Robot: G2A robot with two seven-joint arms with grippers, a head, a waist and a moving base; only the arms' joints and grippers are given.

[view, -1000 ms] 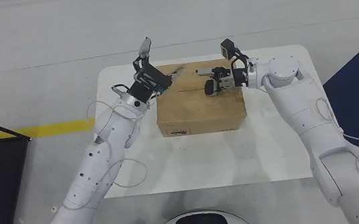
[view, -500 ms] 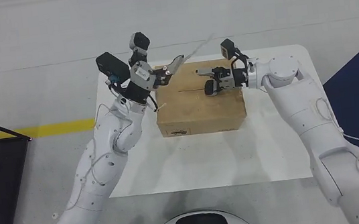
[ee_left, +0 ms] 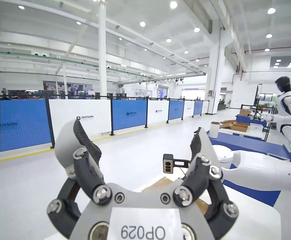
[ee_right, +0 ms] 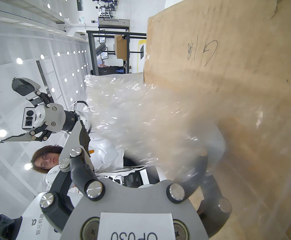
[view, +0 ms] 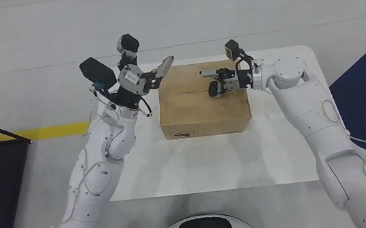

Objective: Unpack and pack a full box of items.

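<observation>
The cardboard box (view: 203, 108) sits closed on the white table (view: 284, 150), toward its far edge; the left gripper (view: 148, 53) is by the box's far left corner, its 2 fingers spread wide, holding nothing; the right gripper (view: 211, 82) lies over the box top, fingers apart, with crinkled clear film (ee_right: 136, 118) across 1 finger.

A brown cardboard box (view: 202, 101) sits closed on the table (view: 277, 150), crinkled clear film (ee_right: 141, 113) at one edge.
</observation>
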